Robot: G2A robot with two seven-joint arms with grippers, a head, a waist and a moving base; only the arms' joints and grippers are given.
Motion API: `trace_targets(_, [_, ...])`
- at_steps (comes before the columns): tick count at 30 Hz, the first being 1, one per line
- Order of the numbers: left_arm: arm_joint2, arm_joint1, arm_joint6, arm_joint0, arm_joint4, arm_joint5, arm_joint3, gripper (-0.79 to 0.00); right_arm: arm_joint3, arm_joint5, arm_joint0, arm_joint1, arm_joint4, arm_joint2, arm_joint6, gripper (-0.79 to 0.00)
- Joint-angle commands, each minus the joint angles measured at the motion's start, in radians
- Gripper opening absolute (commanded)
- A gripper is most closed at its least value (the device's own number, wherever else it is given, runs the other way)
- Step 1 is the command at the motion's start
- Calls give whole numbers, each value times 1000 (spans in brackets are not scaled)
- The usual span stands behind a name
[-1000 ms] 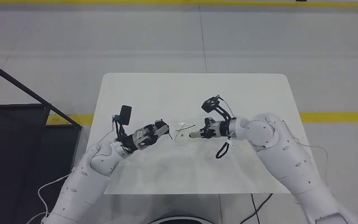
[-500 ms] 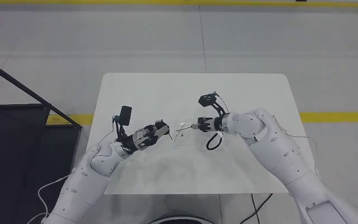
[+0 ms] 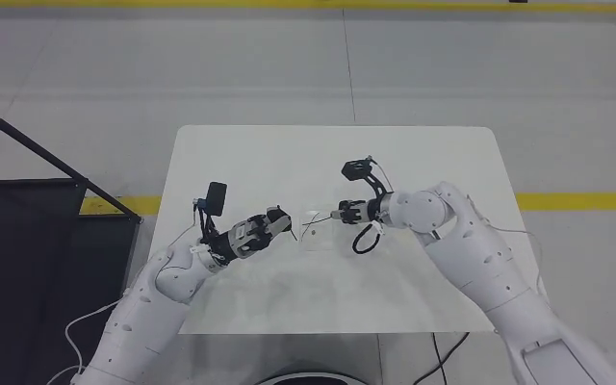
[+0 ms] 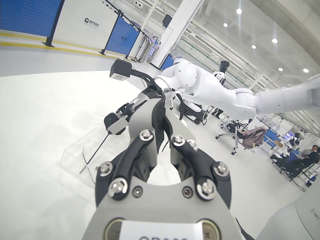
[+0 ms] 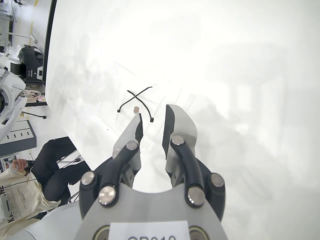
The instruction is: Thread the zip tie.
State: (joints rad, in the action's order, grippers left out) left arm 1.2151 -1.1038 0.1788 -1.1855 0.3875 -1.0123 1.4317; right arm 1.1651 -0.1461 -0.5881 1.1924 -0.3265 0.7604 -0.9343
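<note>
Here, the white table point(image 3: 433, 289) carries one clear tray point(image 3: 310, 241) near its middle, between the two arms.

**Surroundings**
- A dark panel point(image 3: 38, 241) stands on the floor just off the table's left side.
- A yellow line point(image 3: 568, 200) runs along the floor and passes under the table.
- Blue boards point(image 4: 27, 6) with white print stand beyond the table.

**Count**
- Ties point(image 5: 135, 97): two, black and thin. They lie inside the tray, crossed in an X, each with its head at the end nearer the right claw. The tray's low clear wall surrounds them.
- Tray: one.
- Claws: two, facing each other across the tray.

**Claw state**
- Right claw point(image 5: 153, 113): narrowly parted and holding nothing. It hangs at the tray's right edge, with the head of one tie between its fingers.
- Left claw point(image 4: 161, 102): closed, pads pressed together, just beside the tray's left side. A thin dark strand hangs below the pads — it cannot be told whether this is a tie.

**Writing**
- Labels point(image 5: 148, 229): two, white, one on each claw's base plate. The print is cut off at the edge and cannot be read.
</note>
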Motion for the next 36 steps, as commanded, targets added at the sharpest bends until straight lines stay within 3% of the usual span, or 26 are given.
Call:
trace_targets(1, [0,0,0,0,0,0,0,-785,-8,-1,3,3,1,-2,0,-566])
trace_targets(9, [0,0,0,0,0,0,0,-785,-36,-13,14,17,8,-9,-7,-613])
trace_targets(12, [0,0,0,0,0,0,0,-785,-45,-19,17,21,11,-10,-8,-662])
trace_targets(16, [0,0,0,0,0,0,0,-785,-51,-24,20,25,12,-8,-6,-785])
trace_targets(27, [1,0,-4,-3,0,13,4,-785,18,-35,-32,-1,-16,75,37,-785])
trace_targets(36, [24,-14,-146,-35,115,153,31,-785,280,-83,-254,-73,-77,262,99,-785])
